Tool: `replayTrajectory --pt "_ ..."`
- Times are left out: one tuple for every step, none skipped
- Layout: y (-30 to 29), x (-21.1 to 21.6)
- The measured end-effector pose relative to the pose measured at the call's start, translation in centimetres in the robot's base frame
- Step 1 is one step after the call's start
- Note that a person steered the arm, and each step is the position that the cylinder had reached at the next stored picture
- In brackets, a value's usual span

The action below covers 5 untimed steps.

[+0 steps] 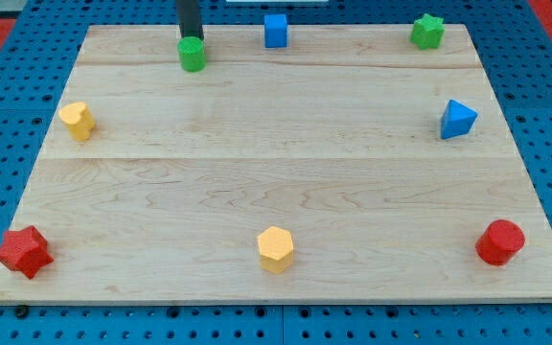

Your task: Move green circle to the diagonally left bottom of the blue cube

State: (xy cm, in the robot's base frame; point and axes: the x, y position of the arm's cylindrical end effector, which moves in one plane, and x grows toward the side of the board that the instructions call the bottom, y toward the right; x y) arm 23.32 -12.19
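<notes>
Camera view, the only view supplied: a wooden board (286, 182) lies on a blue perforated table (8, 96); eight small blocks stand on it, most of them near the edges.

End effector: a plain dark rod with nothing to spread or pinch; it comes down from the view's top edge, and my tip (191, 39) sits at the upper rim of the green circle (193, 55), touching it or just short of it; actual contact cannot be confirmed, because the block hides the very end of the rod.

Task items: the green circle stands near the board's top edge, left of centre; the blue cube (275, 31) stands to its right along the same edge, a little higher in the view, the two clearly apart.

Governing relation: the green circle lies directly below my tip, toward the view's bottom; a push from this side would probably drive it downward, away from the top edge; the circle is already left of and slightly below the cube, so the remaining correction looks small.

Other items: green star (427, 32) at top right; blue triangle (457, 119) on the right; red cylinder (499, 241) at bottom right; orange hexagon (275, 249) at bottom centre; red star (23, 251) at bottom left; yellow block (78, 121) on the left.
</notes>
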Motion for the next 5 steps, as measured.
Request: replayTrajectory --pt "-0.4 1.9" --pt "-3.6 2.4" --pt "-2.6 5.1" --pt "0.4 6.3" --pt "1.2 6.5"
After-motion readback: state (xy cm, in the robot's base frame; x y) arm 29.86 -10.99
